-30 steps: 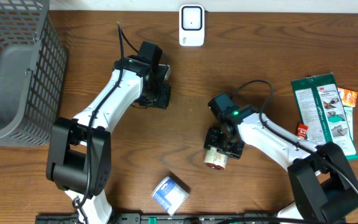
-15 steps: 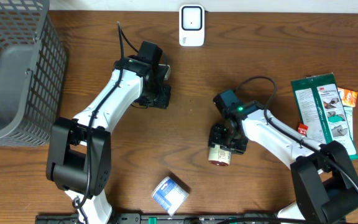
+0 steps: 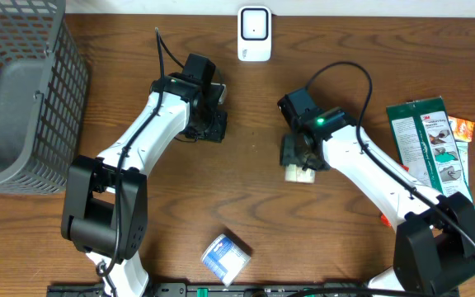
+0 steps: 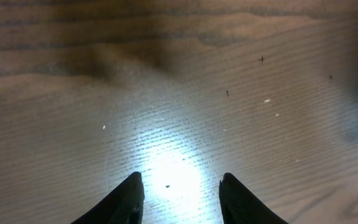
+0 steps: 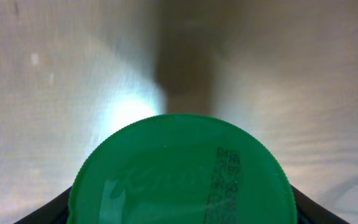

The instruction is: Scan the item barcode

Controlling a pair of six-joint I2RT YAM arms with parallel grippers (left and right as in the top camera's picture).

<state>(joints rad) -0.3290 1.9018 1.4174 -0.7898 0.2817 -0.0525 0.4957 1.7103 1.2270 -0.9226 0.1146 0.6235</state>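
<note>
The item is a round container with a green ribbed lid (image 5: 182, 168) that fills the lower right wrist view, with dark print on it. My right gripper (image 5: 182, 214) is shut on its sides. From overhead the container's pale end (image 3: 298, 174) pokes out under the right gripper (image 3: 301, 153) at mid-table. No barcode shows in any view. A white scanner-like unit (image 3: 254, 34) stands at the back edge, well beyond the item. My left gripper (image 3: 210, 125) hovers over bare wood left of the item. It is open (image 4: 180, 190) with nothing between its fingers.
A grey wire basket (image 3: 23, 49) fills the far left. A green flat package (image 3: 430, 153) and a small orange packet (image 3: 462, 128) lie at the right edge. A small blue and white pack (image 3: 225, 256) sits near the front edge.
My right gripper has carried the container away from the front edge toward the back of the table, and it has turned. The left arm has stayed still.
</note>
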